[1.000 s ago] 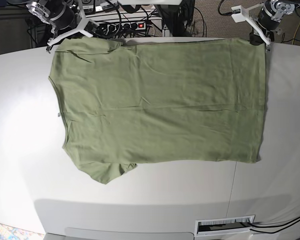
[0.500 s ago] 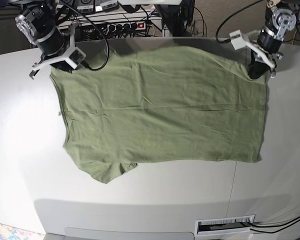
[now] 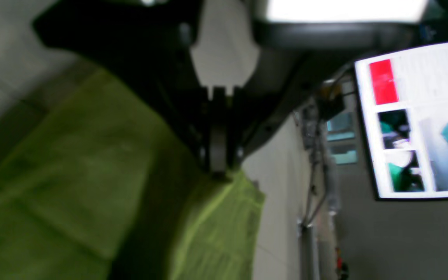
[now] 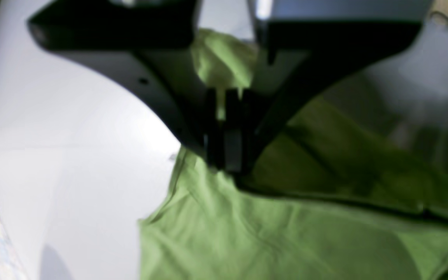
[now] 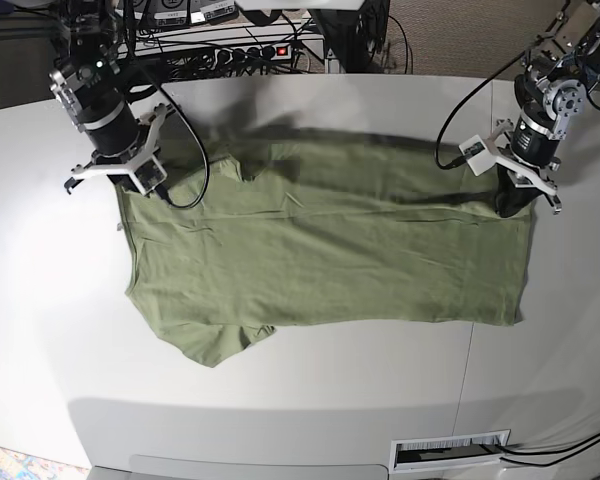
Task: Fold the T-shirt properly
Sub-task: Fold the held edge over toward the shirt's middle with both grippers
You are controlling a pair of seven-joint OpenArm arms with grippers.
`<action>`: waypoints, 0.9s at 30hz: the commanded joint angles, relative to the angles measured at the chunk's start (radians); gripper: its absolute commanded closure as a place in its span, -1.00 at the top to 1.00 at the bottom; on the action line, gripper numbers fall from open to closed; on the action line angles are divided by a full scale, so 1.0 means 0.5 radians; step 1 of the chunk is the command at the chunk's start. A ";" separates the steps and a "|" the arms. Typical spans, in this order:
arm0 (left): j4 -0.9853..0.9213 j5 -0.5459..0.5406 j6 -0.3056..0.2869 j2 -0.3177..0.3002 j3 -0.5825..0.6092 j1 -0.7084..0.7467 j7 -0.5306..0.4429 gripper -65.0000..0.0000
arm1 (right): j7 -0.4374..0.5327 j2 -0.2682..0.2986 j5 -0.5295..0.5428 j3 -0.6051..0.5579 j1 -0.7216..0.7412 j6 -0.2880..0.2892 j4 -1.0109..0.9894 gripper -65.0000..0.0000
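The T-shirt (image 5: 320,260) lies spread on the pale, smooth counter (image 5: 60,330), a soft olive-green cotton shape with fine wrinkles, its near long edge flat and its far edge raised off the surface and sagging between two grips. The left end effector (image 5: 517,200) is clamped on the shirt's far corner at the hem end; in the left wrist view its dark fingers (image 3: 218,155) are pressed together with the cloth (image 3: 91,186) bunching just under them. The right end effector (image 5: 115,180) is closed on the shirt's far corner at the sleeve end; the right wrist view shows its tips (image 4: 226,149) pinched tight on a fold of fabric (image 4: 270,241), creases fanning out from the pinch. A short sleeve (image 5: 215,345) juts from the shirt's near edge, rumpled. Beyond the shirt's far edge, a power strip (image 5: 255,52) and tangled black cables sit behind the counter.
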 commanded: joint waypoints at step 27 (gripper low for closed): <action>-0.272 -0.206 0.039 0.214 -0.017 -0.185 -0.166 -0.23 | 0.154 -0.011 0.008 0.014 0.400 -0.020 -0.412 -0.41</action>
